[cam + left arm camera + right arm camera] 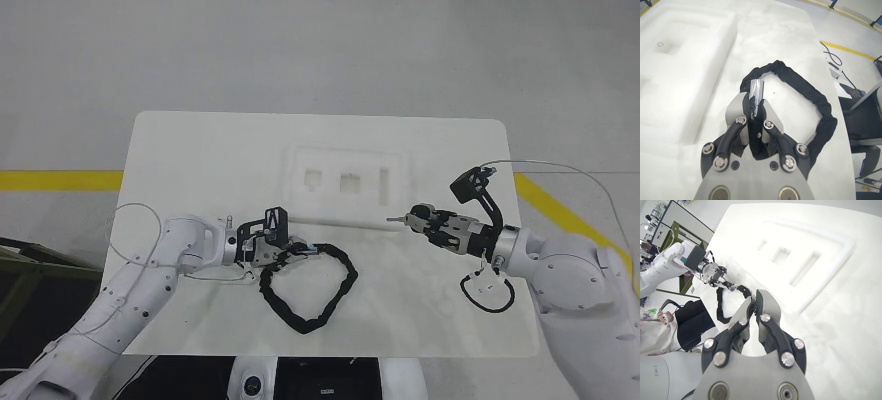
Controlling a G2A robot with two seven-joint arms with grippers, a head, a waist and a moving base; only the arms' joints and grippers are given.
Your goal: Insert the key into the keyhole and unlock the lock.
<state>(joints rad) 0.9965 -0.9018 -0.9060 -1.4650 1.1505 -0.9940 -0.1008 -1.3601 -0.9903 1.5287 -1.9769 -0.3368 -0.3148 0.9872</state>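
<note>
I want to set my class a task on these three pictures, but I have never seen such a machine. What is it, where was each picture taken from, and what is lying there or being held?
It is a robot with two white arms, each ending in a two-fingered gripper. One picture looks down from above the arms; the other two come from cameras on the wrists. On the table sits a foam tray with cut-out pockets. The left gripper is shut on the shiny lock of a black chain, whose loop lies on the table. The right gripper pinches a small key, apart from the lock.
</note>
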